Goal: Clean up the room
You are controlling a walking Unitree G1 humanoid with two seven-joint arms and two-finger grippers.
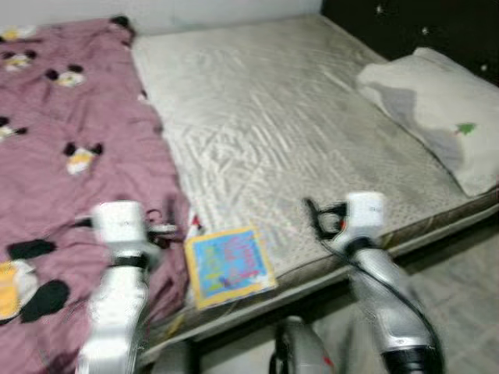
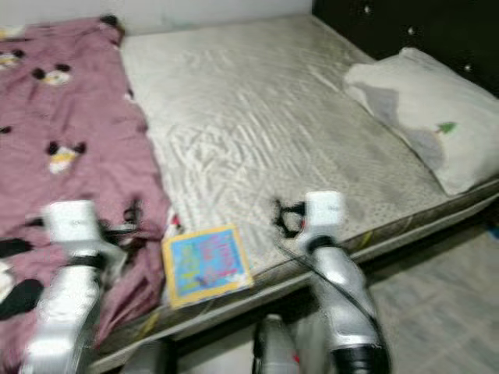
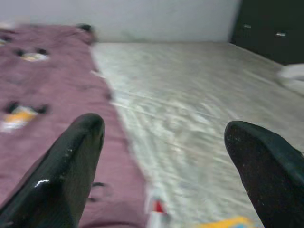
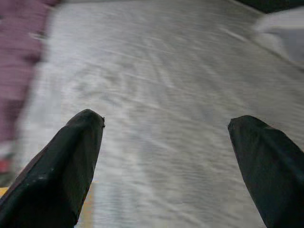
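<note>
You are looking down on a bed with a pale quilted mattress cover (image 1: 288,132), its near edge running across the foot of the head views above a grey floor (image 1: 460,288). A mauve blanket printed with cartoon mouse heads (image 1: 70,156) covers the robot's-left part of the bed and hangs over the near edge. A white pillow with a small green tree mark (image 1: 444,109) lies at the far right of the mattress, in front of a dark panel or cabinet (image 2: 421,27); a pale wall (image 3: 161,19) runs behind the bed.

The thing you would tidy, a flat blue book with a yellow border and a colourful cover (image 1: 228,265), lies on the mattress at the near edge, just beside the blanket's hem. Its cover art is too blurred to read.

Your left tool (image 3: 164,137) is held forward over the blanket's right margin, near the book's left side, the silver forearm rising from below. Its two black fingers (image 3: 71,166) stand wide apart with nothing between them. Your right tool (image 4: 166,128) reaches over the bare mattress to the right of the book, also spread wide and holding nothing. Neither appears to touch the bed, though blur makes that hard to judge.
</note>
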